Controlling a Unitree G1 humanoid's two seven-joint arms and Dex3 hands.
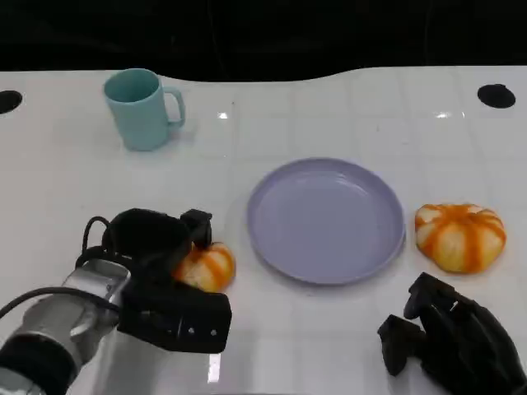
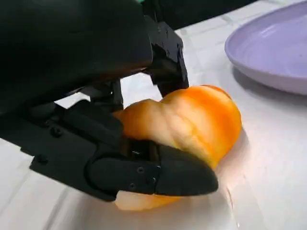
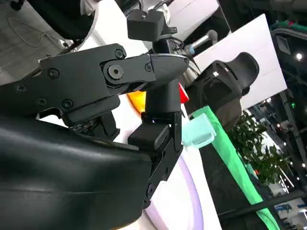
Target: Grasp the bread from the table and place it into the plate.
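At the centre of the head view, a lavender plate [image 1: 327, 220] is seen lying bare on the white table [image 1: 329, 107]. At lower left, the left hand [image 1: 169, 271] is closed around a small orange bread [image 1: 207, 267] resting on the table beside the plate. At lower right, the right hand [image 1: 449, 333] appears curled and empty, near a second bread [image 1: 459, 236].

Orange bread [image 1: 207, 267] lies beside empty lavender plate [image 1: 326, 220].

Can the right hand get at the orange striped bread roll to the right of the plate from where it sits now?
Probably yes: the right hand rests just in front of that orange striped bread roll, with bare table between them.
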